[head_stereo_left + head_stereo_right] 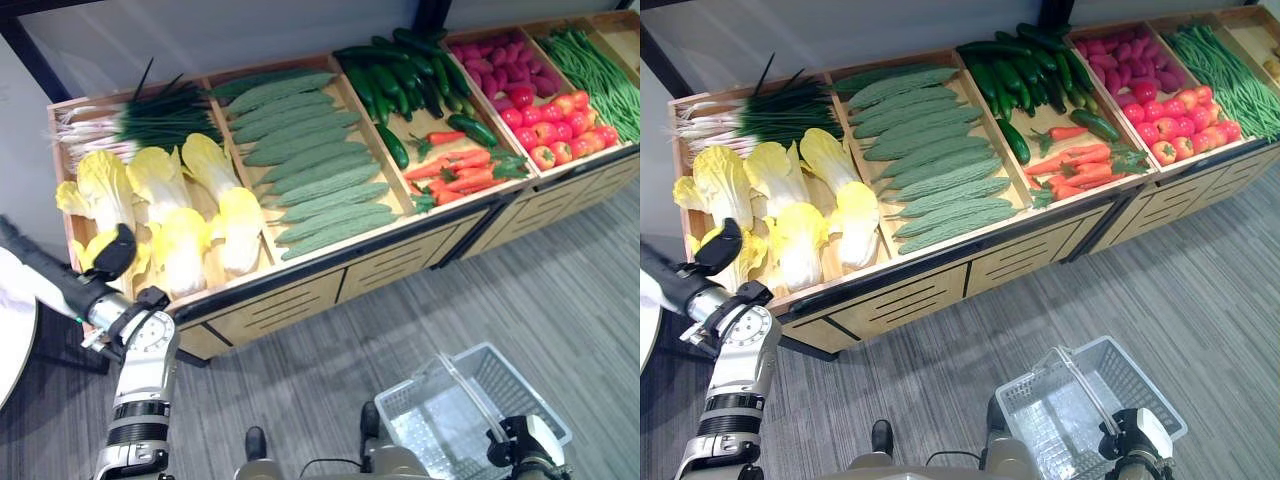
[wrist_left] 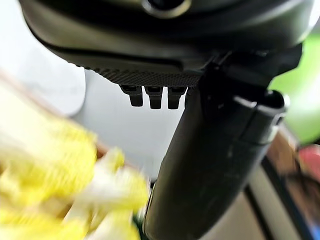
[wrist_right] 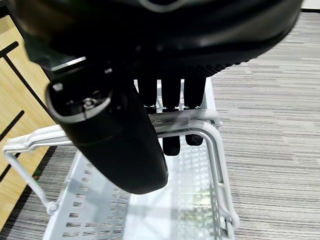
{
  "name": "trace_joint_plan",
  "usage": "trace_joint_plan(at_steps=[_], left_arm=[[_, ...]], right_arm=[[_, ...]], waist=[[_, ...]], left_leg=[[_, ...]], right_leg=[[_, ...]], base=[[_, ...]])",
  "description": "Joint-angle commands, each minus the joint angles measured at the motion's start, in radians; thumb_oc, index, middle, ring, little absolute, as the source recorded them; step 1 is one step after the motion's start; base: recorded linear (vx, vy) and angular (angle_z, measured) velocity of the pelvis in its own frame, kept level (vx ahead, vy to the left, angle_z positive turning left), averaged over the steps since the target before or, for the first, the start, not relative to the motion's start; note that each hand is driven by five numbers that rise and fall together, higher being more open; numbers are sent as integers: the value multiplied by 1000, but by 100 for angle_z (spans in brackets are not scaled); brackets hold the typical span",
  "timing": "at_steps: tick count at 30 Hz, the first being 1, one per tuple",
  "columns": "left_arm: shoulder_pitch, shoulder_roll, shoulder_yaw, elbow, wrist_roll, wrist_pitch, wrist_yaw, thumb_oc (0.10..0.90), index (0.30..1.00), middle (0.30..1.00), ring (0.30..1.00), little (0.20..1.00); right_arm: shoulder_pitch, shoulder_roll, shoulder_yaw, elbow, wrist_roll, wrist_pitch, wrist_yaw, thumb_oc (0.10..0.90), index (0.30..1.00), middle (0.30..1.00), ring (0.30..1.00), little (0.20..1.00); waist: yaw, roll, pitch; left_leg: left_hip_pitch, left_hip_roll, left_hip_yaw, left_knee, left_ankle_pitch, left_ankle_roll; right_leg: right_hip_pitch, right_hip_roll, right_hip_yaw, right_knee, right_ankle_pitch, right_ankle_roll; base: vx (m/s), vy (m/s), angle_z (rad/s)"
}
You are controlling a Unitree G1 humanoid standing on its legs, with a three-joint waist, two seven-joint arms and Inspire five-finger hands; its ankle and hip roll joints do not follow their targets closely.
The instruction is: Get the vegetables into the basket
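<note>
A long wooden display stand (image 1: 300, 290) of pale slatted panels with dark trim runs across the scene, split into open compartments. The leftmost compartment holds ruffled yellow-white cabbages (image 1: 160, 215) with green onions (image 1: 140, 120) laid behind them; next come rows of long, bumpy green gourds (image 1: 310, 160). Further right lie smooth dark cucumbers (image 1: 400, 75) above tapered orange-red carrots (image 1: 465, 170), then round red tomatoes (image 1: 555, 125) under pink tubers (image 1: 500, 60), and thin green beans (image 1: 600, 70), whose bin is cut off by the frame edge.

On the grey striped floor (image 1: 560, 290) below, a white plastic basket (image 1: 440, 410) with perforated walls and a thin hoop handle (image 3: 190, 120) hangs in front of the robot, with no vegetables visible inside; its near corner is hidden behind the right arm.

The left hand (image 1: 112, 252) reaches over the front edge of the cabbage compartment, its dark thumb standing out and its fingers (image 2: 152, 95) showing as short straight stubs, spread apart from the thumb with nothing between them. Whether it touches a cabbage is hard to say, since the leaves in its wrist view are a yellow smear.

The right hand (image 3: 130, 145) has its fingers hooked around the basket handle, carrying it.
</note>
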Motion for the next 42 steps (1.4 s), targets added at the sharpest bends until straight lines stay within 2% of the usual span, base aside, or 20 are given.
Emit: trace_joint_plan(at_steps=[1,9,10,12,17,18,19,20,27,31,32,33,35,37,40,42], left_arm=[[-118,87,-7,45,6,-96,-36,900,1000,1000,1000,1000],[-140,69,-67,170,-11,-78,-60,900,1000,1000,1000,1000],[-146,67,-97,236,6,-35,-78,900,1000,1000,1000,1000],[-146,68,-100,258,9,-23,-77,900,1000,1000,1000,1000],[-147,76,-131,357,35,68,-145,900,1000,1000,1000,1000],[-144,79,-139,389,36,82,-165,816,882,882,882,882],[-143,86,-144,419,47,97,-170,620,607,607,607,607],[-145,93,-154,451,55,115,-189,400,300,300,300,300],[-185,114,-197,645,80,173,-254,400,300,300,300,300],[-204,105,-165,664,8,154,-246,400,300,300,300,300],[-203,102,-150,634,-17,137,-231,400,300,300,300,300],[-198,92,-118,466,-74,73,-194,400,300,300,300,300],[-173,103,-94,256,-28,28,-149,400,300,300,300,300],[-135,102,-21,31,53,-4,-74,400,300,300,300,300],[-155,88,48,-130,149,-29,55,400,300,300,300,300],[-156,83,52,-167,171,-21,61,400,300,300,300,300]], right_arm=[[-60,-83,23,-14,2,-14,-49,400,300,300,300,300],[-81,-79,37,-12,2,-11,-56,400,300,300,300,300],[-89,-79,39,-2,3,-10,-61,400,300,300,300,300],[-92,-80,42,-4,2,-8,-64,400,300,300,300,300],[-101,-89,41,0,6,-3,-62,400,300,300,300,300],[-103,-91,39,5,9,-1,-58,400,300,300,300,300],[-105,-94,40,3,9,0,-53,400,300,300,300,300],[-108,-99,41,0,6,1,-49,400,300,300,300,300],[-136,-119,61,-8,-3,4,-33,400,300,300,300,300],[-139,-124,72,-25,-16,6,-24,400,300,300,300,300],[-137,-125,71,-24,-18,8,-24,400,300,300,300,300],[-130,-121,64,-26,-23,14,-27,400,300,300,300,300],[-109,-115,48,-34,-24,12,-34,400,300,300,300,300],[-85,-104,26,-38,-22,6,-34,400,300,300,300,300],[-71,-82,40,-22,-24,-6,-32,400,300,300,300,300],[-66,-76,48,-14,-27,-12,-28,400,300,300,300,300]], waist=[[-4,-51,3],[-14,-58,7],[-19,-61,4],[-19,-62,6],[-21,-57,4],[-20,-55,4],[-21,-53,3],[-21,-51,3],[-30,-39,1],[-34,-36,-1],[-33,-36,-3],[-30,-36,-5],[-23,-39,0],[-15,-47,0],[-10,-58,-5],[-10,-61,-7]], left_leg=[[-18,20,-33,1,8,-32],[-22,24,-25,1,9,-30],[-21,24,-18,1,9,-28],[-21,25,-17,1,9,-28],[-22,25,-14,1,9,-25],[-21,25,-15,1,9,-25],[-20,25,-15,1,8,-24],[-19,24,-14,1,8,-24],[-9,24,-6,1,4,-22],[2,23,-2,1,-1,-22],[4,23,-2,1,-2,-21],[8,21,-4,1,-4,-21],[14,21,-10,1,-12,-21],[5,18,-18,1,-10,-21],[6,16,-20,1,-16,-20],[8,14,-19,1,-18,-19]], right_leg=[[52,-78,-11,6,-49,89],[36,-72,7,6,-45,87],[32,-70,15,6,-45,86],[29,-70,16,6,-44,86],[26,-68,19,6,-43,85],[27,-68,19,6,-43,84],[28,-68,20,6,-44,84],[29,-68,21,6,-45,83],[30,-66,30,7,-43,83],[36,-66,33,7,-45,83],[38,-66,33,7,-46,83],[43,-67,31,6,-47,84],[54,-68,26,8,-54,85],[52,-72,17,7,-53,86],[56,-77,16,7,-55,88],[57,-78,17,7,-56,89]], base=[[0,9,-10],[13,9,-8],[0,0,0],[15,7,-2],[0,0,0],[0,0,0],[0,0,0],[0,0,0],[3,14,-2],[7,21,-9],[14,24,-6],[0,0,0],[0,0,0],[-16,-8,3],[-5,-14,10],[2,-5,8]])
